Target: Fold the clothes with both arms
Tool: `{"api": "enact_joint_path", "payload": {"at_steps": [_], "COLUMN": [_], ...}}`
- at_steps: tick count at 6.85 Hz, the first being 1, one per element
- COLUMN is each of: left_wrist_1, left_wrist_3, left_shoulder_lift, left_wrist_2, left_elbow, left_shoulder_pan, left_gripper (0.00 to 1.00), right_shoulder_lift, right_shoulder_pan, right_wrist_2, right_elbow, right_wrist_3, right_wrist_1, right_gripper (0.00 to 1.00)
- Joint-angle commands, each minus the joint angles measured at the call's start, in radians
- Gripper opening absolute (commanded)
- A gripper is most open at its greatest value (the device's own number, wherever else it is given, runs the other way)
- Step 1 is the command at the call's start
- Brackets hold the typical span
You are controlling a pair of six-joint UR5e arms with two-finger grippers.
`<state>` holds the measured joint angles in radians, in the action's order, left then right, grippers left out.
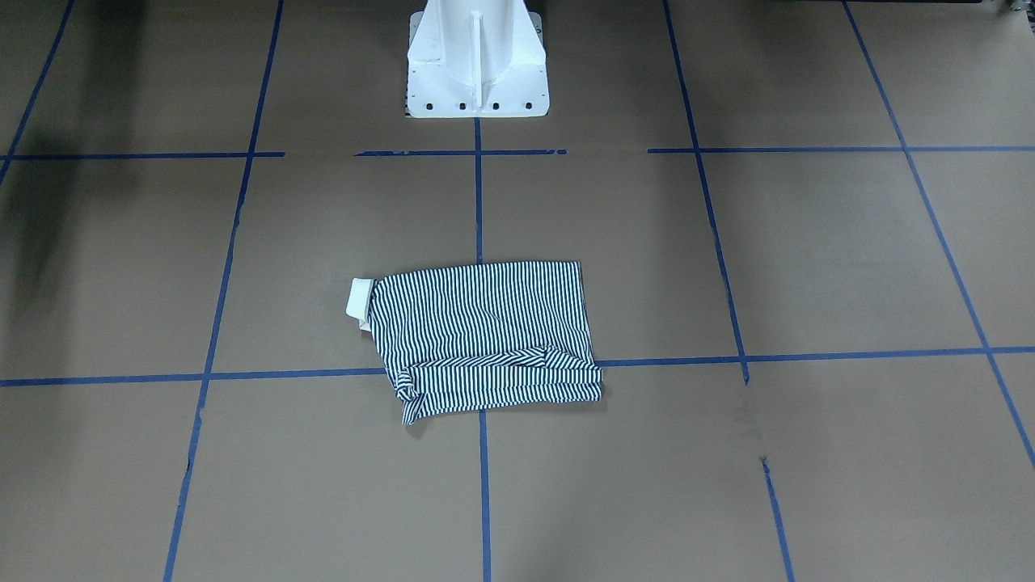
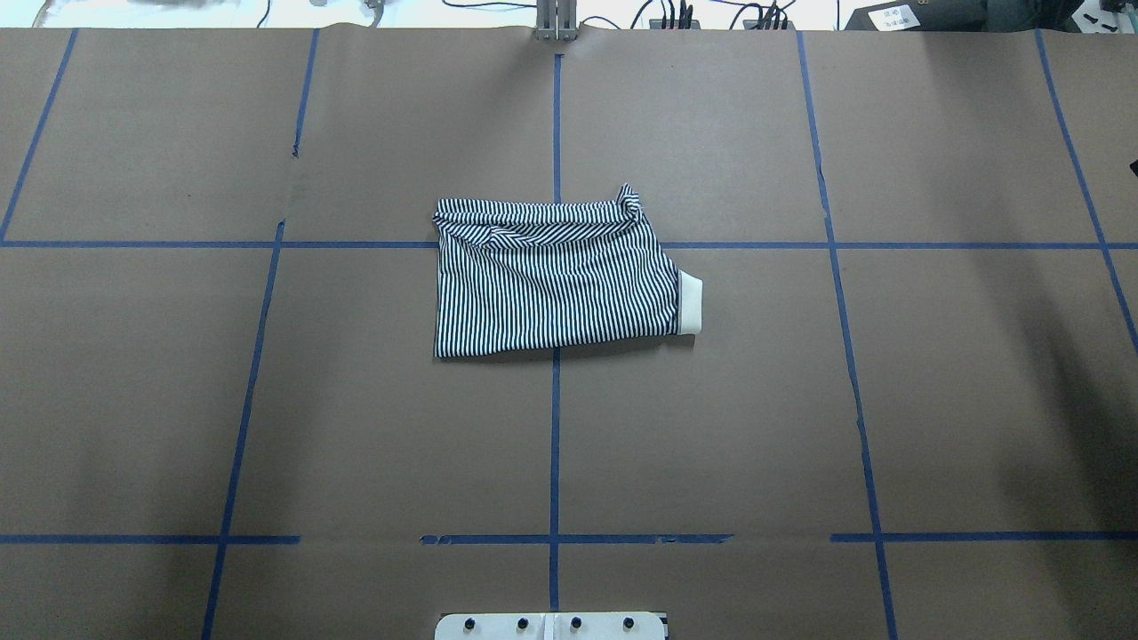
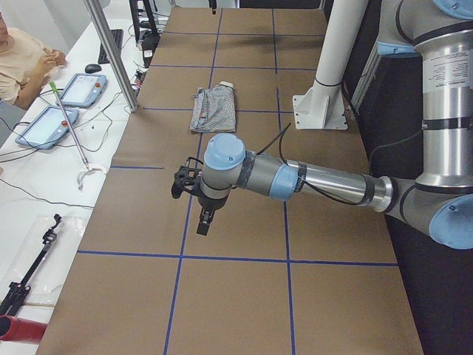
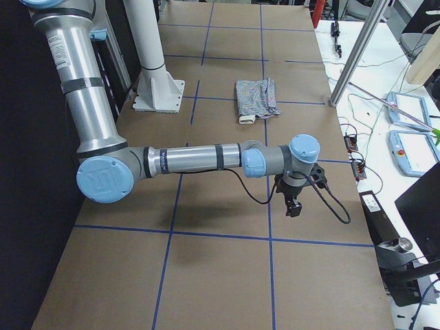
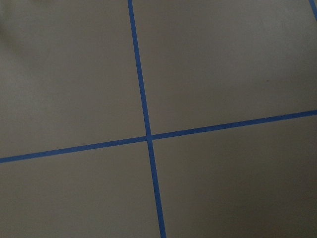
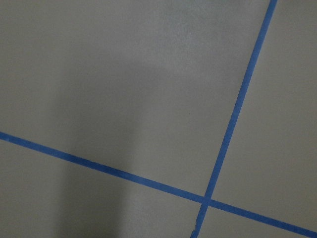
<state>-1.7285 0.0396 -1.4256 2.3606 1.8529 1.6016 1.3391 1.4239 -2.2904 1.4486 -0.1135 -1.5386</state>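
The clothes are one navy-and-white striped polo shirt (image 1: 485,331), lying folded into a compact rectangle near the table's middle (image 2: 551,284). Its cream collar (image 2: 690,305) sticks out on one side. It also shows small in both side views (image 3: 213,109) (image 4: 256,98). My left arm reaches over the table's left end, and its gripper (image 3: 204,222) points down, far from the shirt. At the right end my right gripper (image 4: 293,206) also hangs pointing down. Both show only in the side views, so I cannot tell whether they are open or shut. The wrist views hold only brown paper and blue tape.
Blue tape lines (image 2: 555,427) grid the brown table. The white pedestal (image 1: 477,65) stands at the robot's edge. A person (image 3: 18,59) sits by tablets (image 3: 46,126) on a side bench. Metal posts (image 3: 111,52) (image 4: 357,51) rise at the far edge.
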Motion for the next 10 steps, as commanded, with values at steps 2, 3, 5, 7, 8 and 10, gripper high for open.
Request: {"api": "enact_joint_path", "payload": {"at_steps": [2,3,5,7,8,10], "left_wrist_1": [-0.256,-0.332,-0.322,-0.260,-0.061,0.105], "left_wrist_3": [-0.007,-0.006,-0.001,0.000,0.000,-0.003], "left_shoulder_lift": [-0.019,-0.018,-0.018,-0.024,-0.026,-0.023], "left_wrist_2": [0.208,0.209,0.195,0.193,0.193,-0.017], "left_elbow": [-0.301,-0.311,-0.288,-0.253,-0.156,-0.063], "left_shoulder_pan": [-0.009,-0.029,-0.048,-0.145,-0.134,-0.118], "left_gripper": [1.00,1.00,1.00,1.00,1.00,1.00], "right_shoulder_lift": [0.097,0.107,0.112,0.107,0.118,0.123], "right_shoulder_pan": [-0.013,0.027,0.238,0.178,0.150,0.078], "right_wrist_2": [-0.204,-0.205,-0.189,-0.138,-0.067,-0.031], "right_elbow": [0.042,0.056,0.076,0.075,0.076,0.070], "right_wrist_3": [-0.006,-0.006,-0.028,-0.055,-0.096,-0.110], "right_wrist_1": [0.142,0.144,0.140,0.089,0.086,0.081], "right_gripper": [1.00,1.00,1.00,1.00,1.00,1.00]}}
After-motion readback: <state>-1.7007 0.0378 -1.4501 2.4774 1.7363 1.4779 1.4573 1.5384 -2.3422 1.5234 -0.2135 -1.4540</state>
